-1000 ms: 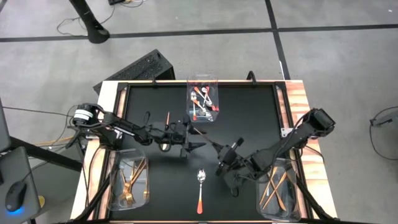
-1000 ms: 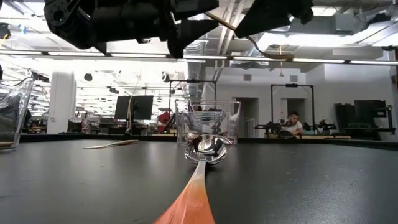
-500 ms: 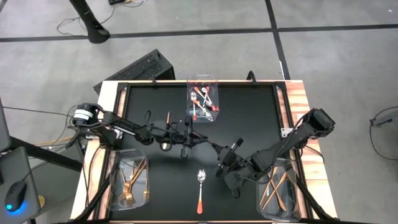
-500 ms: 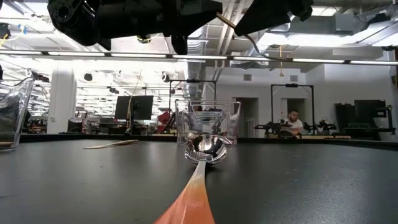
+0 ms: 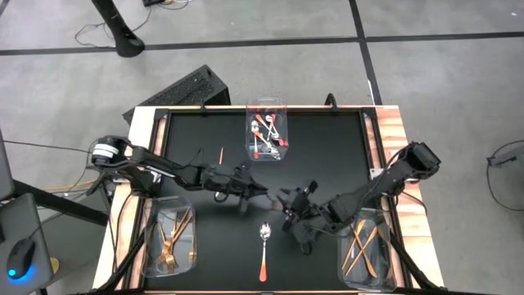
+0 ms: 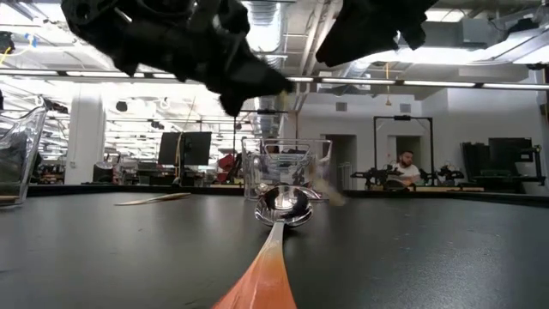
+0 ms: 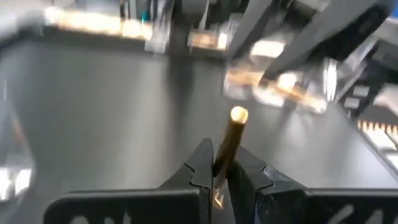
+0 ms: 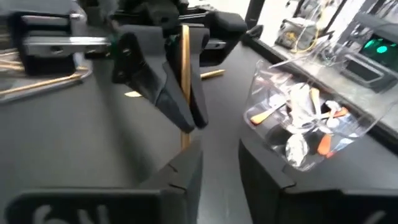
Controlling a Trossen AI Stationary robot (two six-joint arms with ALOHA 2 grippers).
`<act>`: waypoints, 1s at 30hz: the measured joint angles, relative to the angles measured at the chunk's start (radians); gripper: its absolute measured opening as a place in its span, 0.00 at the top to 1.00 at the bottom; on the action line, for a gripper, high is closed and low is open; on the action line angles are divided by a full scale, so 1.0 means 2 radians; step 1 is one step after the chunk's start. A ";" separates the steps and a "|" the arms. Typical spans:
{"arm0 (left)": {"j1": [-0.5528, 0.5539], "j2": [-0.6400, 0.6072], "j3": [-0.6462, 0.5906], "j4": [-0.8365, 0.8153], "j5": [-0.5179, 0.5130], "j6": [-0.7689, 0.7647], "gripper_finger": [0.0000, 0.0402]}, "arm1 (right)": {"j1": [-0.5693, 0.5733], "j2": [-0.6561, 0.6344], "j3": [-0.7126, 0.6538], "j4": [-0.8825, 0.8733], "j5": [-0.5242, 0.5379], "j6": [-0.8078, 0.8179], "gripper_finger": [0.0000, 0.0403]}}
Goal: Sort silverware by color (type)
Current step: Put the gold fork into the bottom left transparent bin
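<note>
Mid-frame, the left gripper [image 7: 221, 177] is clamped on a gold utensil [image 7: 231, 134]: stiff, light, slippery; the right gripper [image 8: 217, 158] stands apart.

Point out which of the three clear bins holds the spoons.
The far-edge bin at the table's middle: silver bowls and orange-red handles show inside. The near-left bin holds gold forks; the near-right bin holds thin copper sticks.

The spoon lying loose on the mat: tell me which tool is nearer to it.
Right. The right tool hovers just beyond the spoon, slightly to its right. The left tool, clamped on a gold utensil, is farther beyond.
</note>
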 joint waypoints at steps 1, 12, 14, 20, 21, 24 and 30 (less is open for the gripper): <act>0.000 -0.012 0.000 -0.039 0.000 -0.011 0.98 | 0.000 0.000 0.000 0.001 0.000 0.004 0.66; 0.000 -0.278 0.057 -0.482 0.009 -0.093 0.96 | -0.045 0.000 0.000 -0.012 -0.006 0.010 0.57; 0.000 -0.318 0.080 -0.566 0.015 -0.106 0.96 | -0.060 0.000 0.000 -0.012 -0.028 0.012 0.57; 0.000 -0.392 0.147 -0.761 0.121 -0.175 0.96 | -0.097 0.000 0.000 -0.006 -0.093 0.010 0.57; -0.001 -0.399 0.155 -0.782 0.139 -0.186 0.96 | -0.104 0.000 0.000 -0.001 -0.104 0.010 0.57; -0.001 -0.415 0.171 -0.833 0.169 -0.216 0.96 | -0.121 0.000 0.000 0.024 -0.138 0.001 0.57; -0.035 -0.420 0.143 -0.916 0.200 -0.267 0.96 | -0.142 0.038 -0.001 0.110 -0.177 -0.045 0.57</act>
